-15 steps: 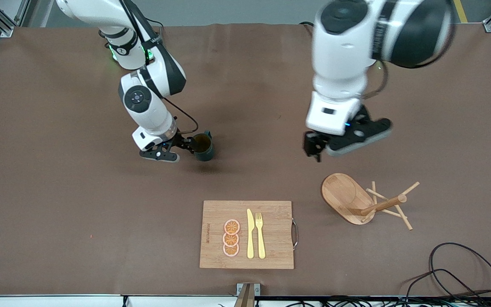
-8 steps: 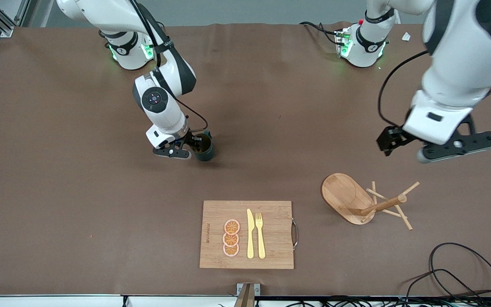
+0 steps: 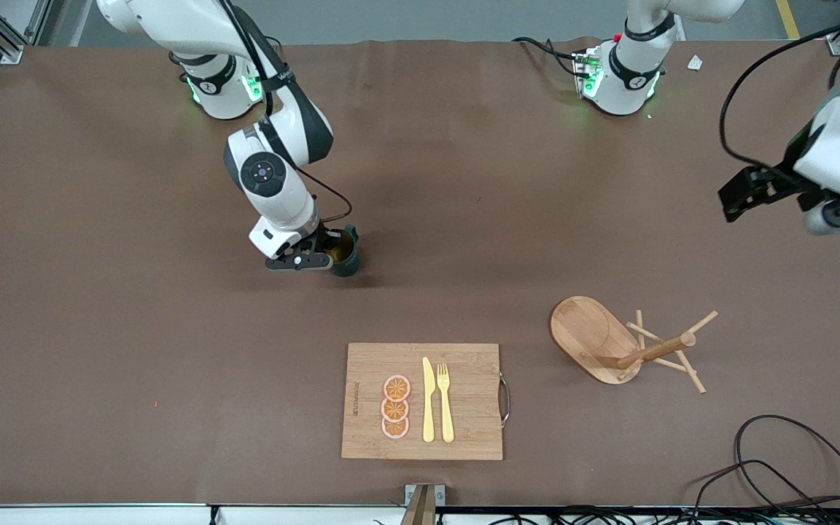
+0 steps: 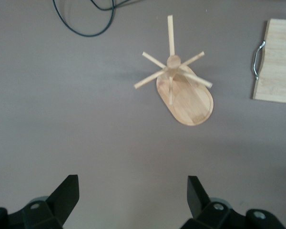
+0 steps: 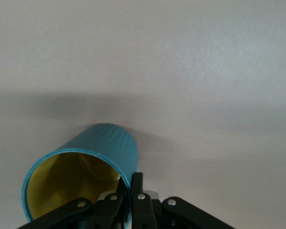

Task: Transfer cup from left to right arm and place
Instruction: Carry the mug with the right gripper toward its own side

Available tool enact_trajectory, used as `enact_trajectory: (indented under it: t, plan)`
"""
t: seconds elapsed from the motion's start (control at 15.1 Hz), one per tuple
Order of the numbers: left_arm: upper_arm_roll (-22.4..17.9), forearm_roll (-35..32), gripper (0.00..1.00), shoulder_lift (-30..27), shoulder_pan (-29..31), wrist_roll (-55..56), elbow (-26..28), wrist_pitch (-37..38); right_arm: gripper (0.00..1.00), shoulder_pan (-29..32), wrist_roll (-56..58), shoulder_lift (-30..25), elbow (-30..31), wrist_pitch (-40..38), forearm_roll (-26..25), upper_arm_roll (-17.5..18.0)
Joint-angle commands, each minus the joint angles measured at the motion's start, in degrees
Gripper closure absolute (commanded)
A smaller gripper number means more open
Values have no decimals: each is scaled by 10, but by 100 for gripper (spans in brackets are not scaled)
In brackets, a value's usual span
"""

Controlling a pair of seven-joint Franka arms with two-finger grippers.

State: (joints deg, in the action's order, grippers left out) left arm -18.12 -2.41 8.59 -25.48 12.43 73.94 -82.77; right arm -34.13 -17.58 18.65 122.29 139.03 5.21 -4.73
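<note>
The cup [image 3: 348, 257] is dark teal with a yellow inside and stands upright, low at the table's middle toward the right arm's end. My right gripper [image 3: 329, 249] is shut on its rim wall, one finger inside and one outside. The right wrist view shows the cup [image 5: 105, 143], its open mouth facing the camera, pinched by my right gripper [image 5: 128, 191]. I cannot tell whether the cup's base touches the table. My left gripper [image 3: 742, 194] is open and empty over the table's edge at the left arm's end. In the left wrist view it [image 4: 132, 191] has its fingers wide apart.
A wooden peg rack [image 3: 624, 346] stands nearer the front camera toward the left arm's end and also shows in the left wrist view [image 4: 181, 90]. A cutting board [image 3: 475, 401] holds orange slices [image 3: 395, 407], a yellow knife and a fork [image 3: 446, 402]. Black cables [image 3: 792, 467] lie at the near corner.
The left arm has swung from the table's middle out to its own end, gripper open and empty. The right gripper has just closed on the cup and has shifted only slightly.
</note>
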Motion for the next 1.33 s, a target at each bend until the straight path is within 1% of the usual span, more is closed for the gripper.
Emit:
enact_trajectory:
  t: [0.0,0.07,0.2,0.27,0.4,0.47,0.6,0.66,0.73,0.86,1.06,1.26]
  plan:
    - [110,22,0,-26,117,-18,27,2,100,45,133,-33,9,-29,-15,1]
    - [130,21,0,-38,141,-20,45,-2,100,56,168,-40,10,-34,-26,-2]
    - [132,21,0,-65,153,-42,84,-12,100,85,247,-43,8,-48,-68,-2]
    - [136,22,0,-74,174,-59,96,-19,100,106,298,-47,8,-50,-79,-2]
    - [163,23,0,-77,208,-84,104,-25,100,146,397,-50,9,-50,-83,-2]
    - [173,23,0,-77,214,-84,103,-24,100,170,455,-50,9,-50,-83,-1]
    - [213,19,0,-77,253,-83,102,-25,100,214,587,-45,8,-43,-83,-1]
    - [219,16,0,-76,256,-82,101,-27,100,236,646,-44,8,-34,-83,-1]
    - [219,16,0,-76,257,-82,101,-27,100,253,697,-43,9,-18,-83,-1]
    - [220,16,0,-76,255,-73,101,-27,100,283,792,-42,9,-8,-82,0]
    - [221,16,0,-75,255,-72,97,-37,100,300,882,-42,9,-3,-82,1]
    - [221,15,0,-76,255,-72,98,-36,100,325,1000,-32,8,7,-79,2]
